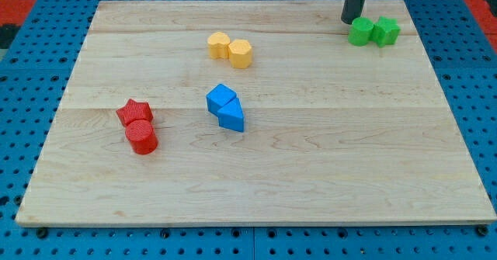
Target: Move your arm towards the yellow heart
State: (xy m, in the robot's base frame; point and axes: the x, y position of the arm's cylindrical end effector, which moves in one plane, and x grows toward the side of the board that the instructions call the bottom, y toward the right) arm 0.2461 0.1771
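We're sitting w/ my tip point(349, 21) bare, holding nothing, touching the green blocks point(373, 31) at top right (view's), w/ the yellow heart point(219, 44) lying well apart toward the view's left, slightly lower.

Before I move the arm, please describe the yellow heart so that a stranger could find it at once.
On the wooden board, look near the view's top edge, left of centre: two yellow blocks touch there. The yellow heart is the left one, lobed on top; the yellow hexagon block is flat-sided. My tip is far right, by the green blocks.
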